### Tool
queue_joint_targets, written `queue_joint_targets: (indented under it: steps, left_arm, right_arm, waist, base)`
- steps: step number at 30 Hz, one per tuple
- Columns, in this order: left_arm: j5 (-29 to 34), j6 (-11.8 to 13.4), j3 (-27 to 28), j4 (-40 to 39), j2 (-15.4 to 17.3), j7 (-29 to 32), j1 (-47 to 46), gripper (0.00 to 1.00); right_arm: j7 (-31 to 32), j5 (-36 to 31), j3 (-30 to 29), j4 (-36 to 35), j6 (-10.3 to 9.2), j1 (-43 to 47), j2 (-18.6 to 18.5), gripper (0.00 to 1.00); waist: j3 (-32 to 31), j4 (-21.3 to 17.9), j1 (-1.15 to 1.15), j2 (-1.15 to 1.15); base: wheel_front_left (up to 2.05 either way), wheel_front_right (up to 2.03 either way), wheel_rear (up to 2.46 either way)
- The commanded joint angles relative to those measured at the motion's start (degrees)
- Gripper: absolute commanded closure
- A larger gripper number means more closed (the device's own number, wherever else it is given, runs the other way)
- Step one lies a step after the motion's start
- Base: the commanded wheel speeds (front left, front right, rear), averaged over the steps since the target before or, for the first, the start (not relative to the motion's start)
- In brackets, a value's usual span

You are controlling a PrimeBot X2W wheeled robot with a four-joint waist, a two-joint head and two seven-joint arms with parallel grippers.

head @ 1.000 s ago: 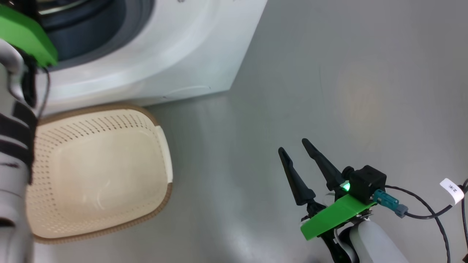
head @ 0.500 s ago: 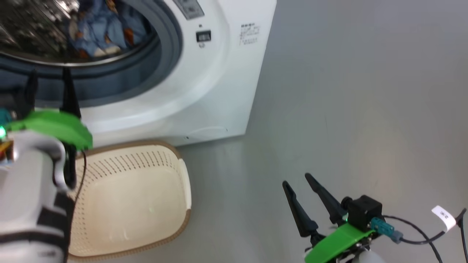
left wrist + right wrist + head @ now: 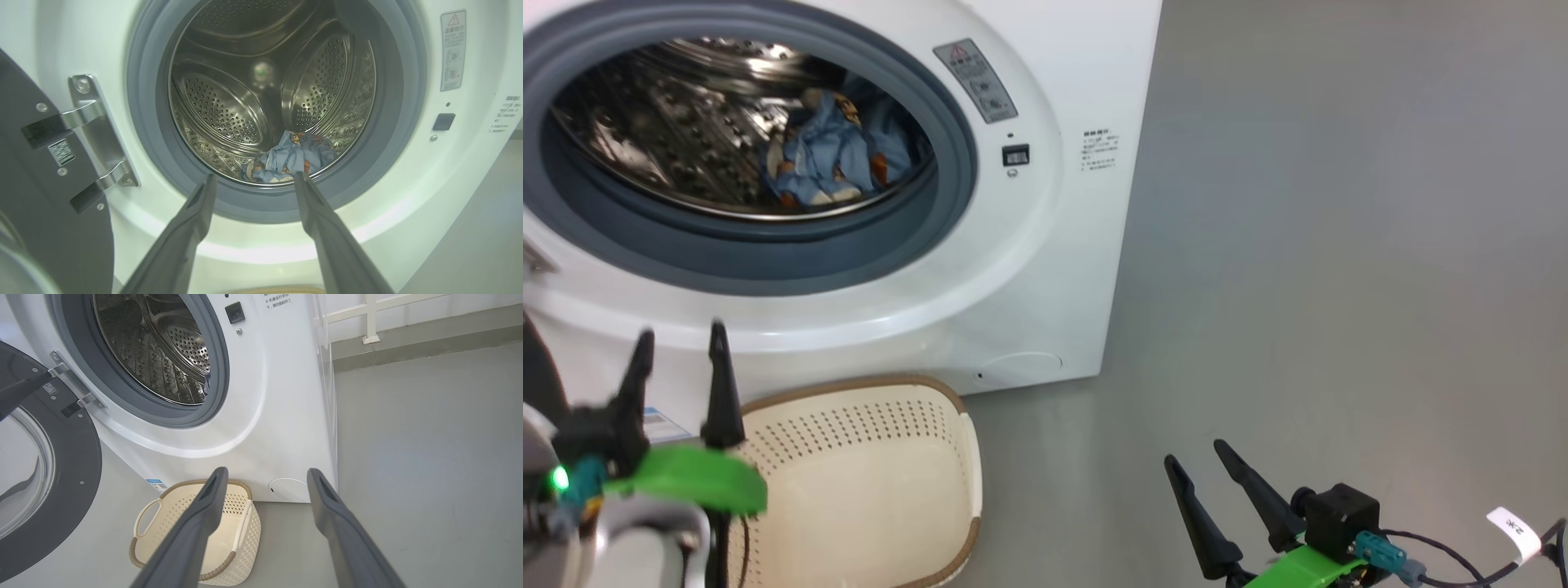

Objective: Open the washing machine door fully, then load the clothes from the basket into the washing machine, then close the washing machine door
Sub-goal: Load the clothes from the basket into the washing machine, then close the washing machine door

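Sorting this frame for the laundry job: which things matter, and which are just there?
Job: washer; door; clothes in the drum; basket, empty.
Just there: railing; cable tag.

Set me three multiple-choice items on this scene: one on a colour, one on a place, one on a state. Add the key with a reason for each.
1. The rim of the basket is:
A. brown
B. green
C. black

2. The clothes lie:
A. in the basket
B. in the drum of the washing machine
C. on a chair

3. The washing machine door is:
A. shut
B. swung open
C. taken off

Key:
1 A: a brown woven-look rim tops the cream walls.
2 B: the blue bundle sits at the drum's bottom.
3 B: it hangs on its hinges beside the opening.
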Motion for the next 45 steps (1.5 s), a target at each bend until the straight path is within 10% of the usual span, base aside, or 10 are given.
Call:
queue_joint_targets:
  steps: [1,23,45]
  left_arm:
    - [0.8,0.5,2.1,-2.0,2.1,-0.3,0.4,0.0]
    - [-0.2,5.0,5.3,-20.2,2.2,0.0,27.3,0.0]
    - [0.8,6.1,5.1,-21.3,-0.4,-0.3,31.9,0.0]
  right_arm:
    - [-0.3,-0.7,1.2,-1.4,0.09,0.4,0.3,0.0]
    - [-0.3,-1.4,-2.3,-3.2,0.09,3.3,0.3,0.0]
    - [-0.3,-2.3,-2.8,-3.8,0.09,4.4,0.3,0.0]
  waist:
    - [-1.5,0.8,0.0,0.0]
    - [-7.4,1.6,0.0,0.0]
    - [-8.4,2.2,0.0,0.0]
  base:
    - [0.0,0.0,0.0]
    - [0.0,0.0,0.0]
    - [0.0,0.0,0.0]
